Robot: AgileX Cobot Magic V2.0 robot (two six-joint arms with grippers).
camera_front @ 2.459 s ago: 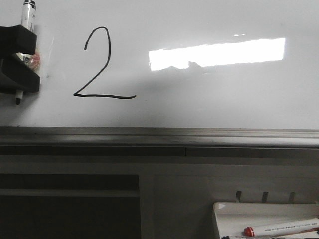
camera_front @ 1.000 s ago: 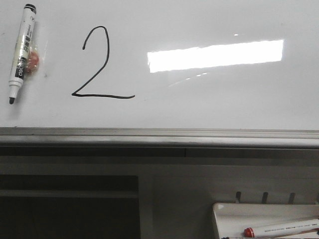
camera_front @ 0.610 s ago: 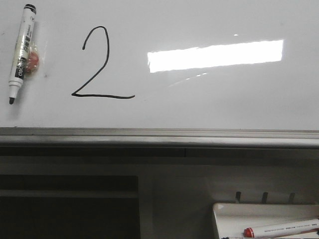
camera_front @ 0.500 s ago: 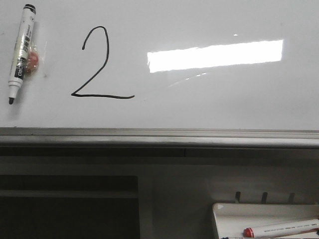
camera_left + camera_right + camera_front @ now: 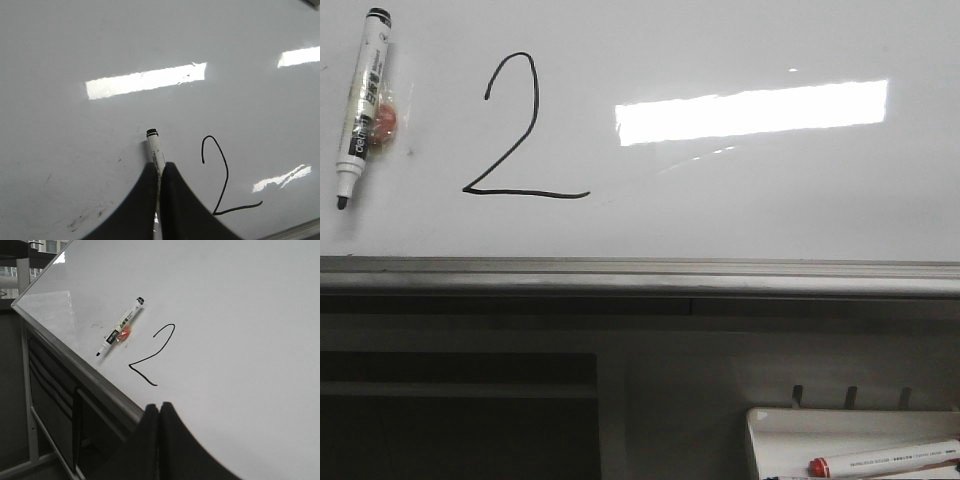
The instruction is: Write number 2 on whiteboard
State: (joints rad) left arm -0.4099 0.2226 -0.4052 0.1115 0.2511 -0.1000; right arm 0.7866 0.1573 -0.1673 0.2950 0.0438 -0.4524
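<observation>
One whiteboard (image 5: pixel 740 200), one number 2 (image 5: pixel 515 130), at least three markers (image 5: pixel 362 105) (image 5: pixel 885 459), one tray (image 5: pixel 790 440).

- The front view faces the whiteboard (image 5: pixel 740 220) squarely from close by, taking in its lower part, the grey rail (image 5: pixel 640 275) and a tray (image 5: pixel 765 440) nearer, at the right
- The left wrist view looks along the left gripper (image 5: pixel 159 172) straight at the board from near, its fingers pressed together
- The right wrist view looks over the right gripper (image 5: pixel 159 412) obliquely from the right, along the board toward its left end
- All three share the number 2 (image 5: pixel 525 130) and the marker (image 5: pixel 362 105) on the board left of it
</observation>
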